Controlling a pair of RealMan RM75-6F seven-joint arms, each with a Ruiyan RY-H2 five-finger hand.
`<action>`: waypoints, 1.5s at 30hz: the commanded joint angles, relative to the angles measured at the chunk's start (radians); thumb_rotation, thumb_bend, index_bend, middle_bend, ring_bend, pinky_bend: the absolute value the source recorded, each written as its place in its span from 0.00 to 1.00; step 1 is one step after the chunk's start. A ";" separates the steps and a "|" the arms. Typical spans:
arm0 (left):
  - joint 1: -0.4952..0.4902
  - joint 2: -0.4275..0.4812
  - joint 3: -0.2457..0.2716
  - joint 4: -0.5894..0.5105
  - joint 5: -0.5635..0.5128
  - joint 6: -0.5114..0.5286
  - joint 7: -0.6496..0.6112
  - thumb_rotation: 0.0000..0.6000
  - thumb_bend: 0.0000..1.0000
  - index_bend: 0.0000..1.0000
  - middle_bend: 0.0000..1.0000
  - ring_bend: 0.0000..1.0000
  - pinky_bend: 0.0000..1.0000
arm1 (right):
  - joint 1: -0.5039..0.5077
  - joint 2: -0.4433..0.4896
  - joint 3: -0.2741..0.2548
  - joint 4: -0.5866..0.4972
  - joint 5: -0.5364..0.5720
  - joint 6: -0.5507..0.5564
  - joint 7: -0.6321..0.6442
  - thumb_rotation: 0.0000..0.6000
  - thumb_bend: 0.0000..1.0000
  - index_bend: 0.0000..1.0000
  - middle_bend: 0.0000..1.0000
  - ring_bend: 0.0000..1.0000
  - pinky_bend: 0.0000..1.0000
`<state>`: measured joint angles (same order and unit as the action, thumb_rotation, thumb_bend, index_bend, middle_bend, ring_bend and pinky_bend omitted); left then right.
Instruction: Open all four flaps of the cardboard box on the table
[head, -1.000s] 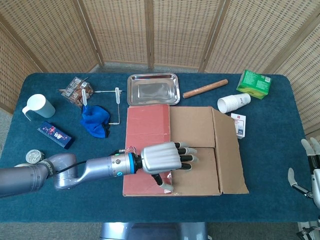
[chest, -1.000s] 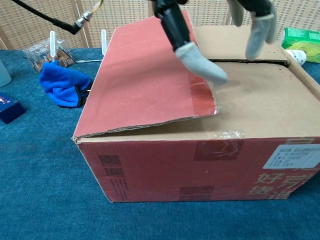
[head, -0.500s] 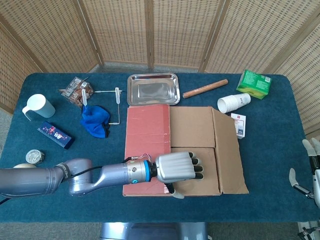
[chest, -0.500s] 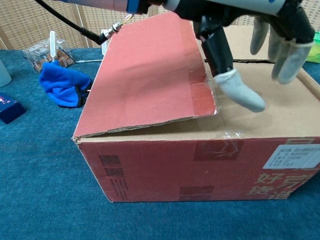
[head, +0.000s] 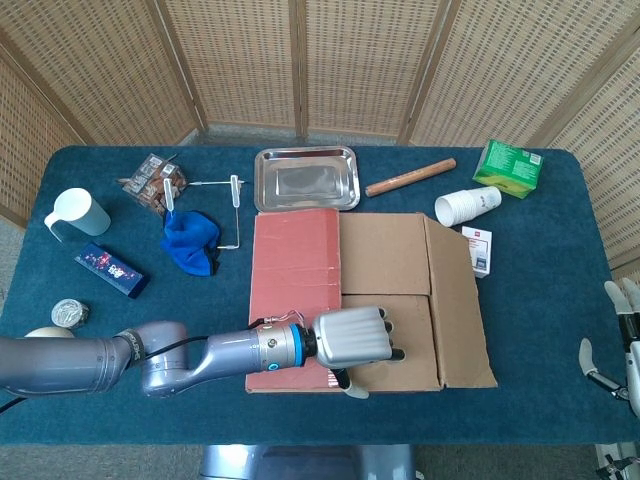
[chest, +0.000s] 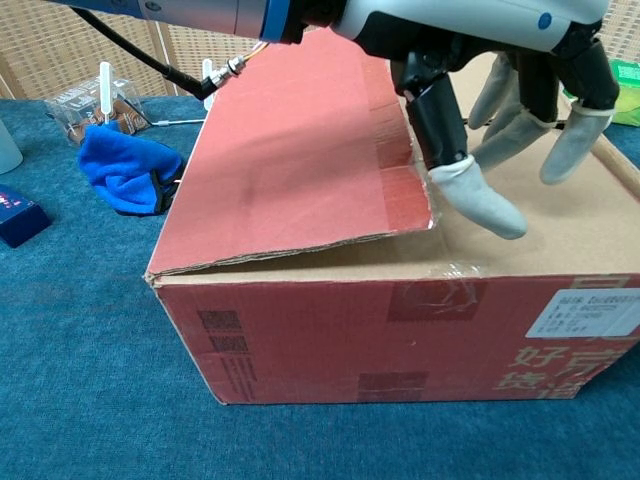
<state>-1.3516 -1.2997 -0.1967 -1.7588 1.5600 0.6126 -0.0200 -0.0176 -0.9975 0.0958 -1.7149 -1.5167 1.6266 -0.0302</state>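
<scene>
The robot's left hand (head: 352, 336) hovered palm-down over the near end of the cardboard box (head: 365, 300), fingers (chest: 488, 207) spread and curled downward, holding nothing. Its arm reached in low from the left across the near edge of the table (head: 540, 330). The red flap (head: 296, 295) on the left side was tilted up slightly, and the thumb sat just beside its torn corner. The box lay mid-table with its long side running left to right. The right hand (head: 620, 335) waited at the far right edge, fingers apart and empty.
</scene>
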 joint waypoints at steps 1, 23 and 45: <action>0.001 0.002 0.001 -0.005 -0.009 0.000 0.009 0.62 0.00 0.45 0.70 0.49 0.45 | -0.001 0.000 -0.001 -0.001 -0.001 0.001 0.001 0.39 0.50 0.00 0.00 0.00 0.00; 0.022 0.083 -0.012 -0.082 -0.095 0.002 0.082 0.61 0.00 0.54 0.90 0.73 0.64 | 0.003 0.003 0.002 -0.006 -0.004 -0.004 0.002 0.39 0.51 0.00 0.00 0.00 0.00; 0.000 -0.028 0.017 -0.008 -0.004 0.026 0.089 0.61 0.00 0.51 0.67 0.43 0.40 | 0.000 0.002 -0.001 0.005 -0.013 0.002 0.015 0.40 0.51 0.00 0.00 0.00 0.00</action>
<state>-1.3509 -1.3275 -0.1814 -1.7668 1.5577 0.6407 0.0675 -0.0171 -0.9952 0.0947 -1.7105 -1.5295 1.6280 -0.0156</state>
